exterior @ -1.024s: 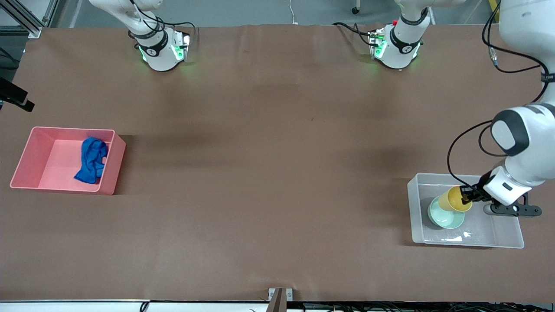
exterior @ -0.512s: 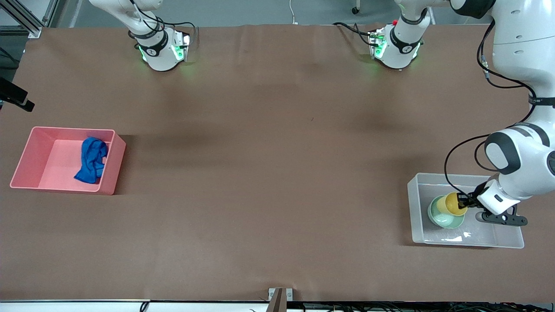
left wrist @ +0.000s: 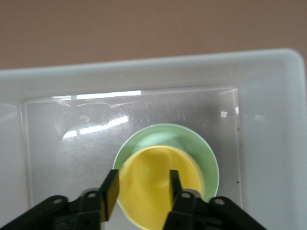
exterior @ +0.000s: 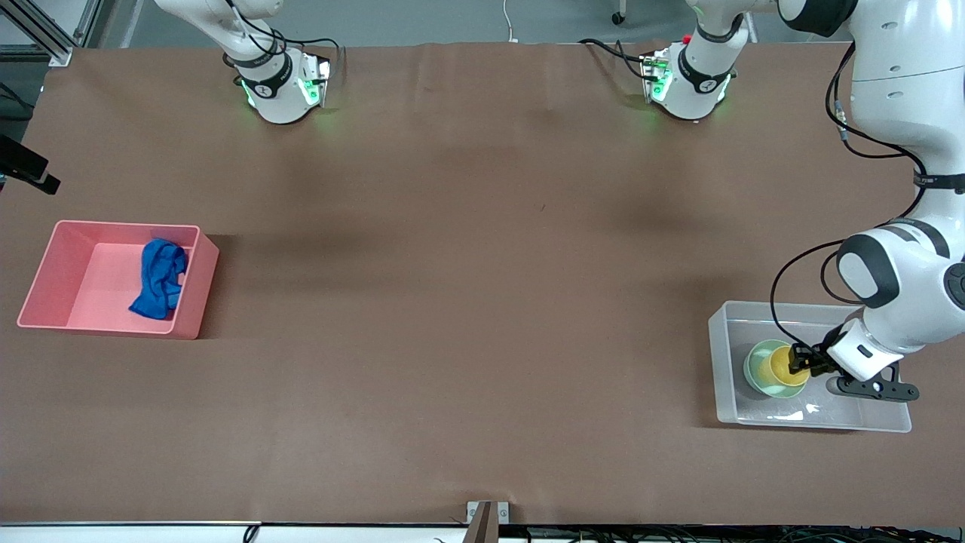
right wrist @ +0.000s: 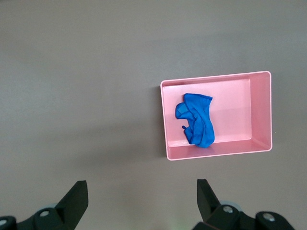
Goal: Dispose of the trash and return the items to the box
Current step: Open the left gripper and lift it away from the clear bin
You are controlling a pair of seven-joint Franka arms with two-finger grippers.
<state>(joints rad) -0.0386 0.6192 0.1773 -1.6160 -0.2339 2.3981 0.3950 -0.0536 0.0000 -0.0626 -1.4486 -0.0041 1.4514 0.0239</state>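
Yellow plastic cup [left wrist: 158, 184] now sits lower, inside your pale green round bowl [left wrist: 204, 153]; your left gripper [left wrist: 140, 189] straddles its rim, fingers loosening, only seen up close.

Your right gripper [right wrist: 139, 199] waits, spread wide.

blue cloth [exterior: 158, 278], pink bin [exterior: 47, 268], yellow cup [exterior: 776, 367], mint bowl [exterior: 754, 363], clear box [exterior: 874, 407]

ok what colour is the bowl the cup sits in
Pale mint green bowl, clearest in the left wrist view.

Yellow cup [left wrist: 153, 187] in green bowl [left wrist: 204, 153] (nested).
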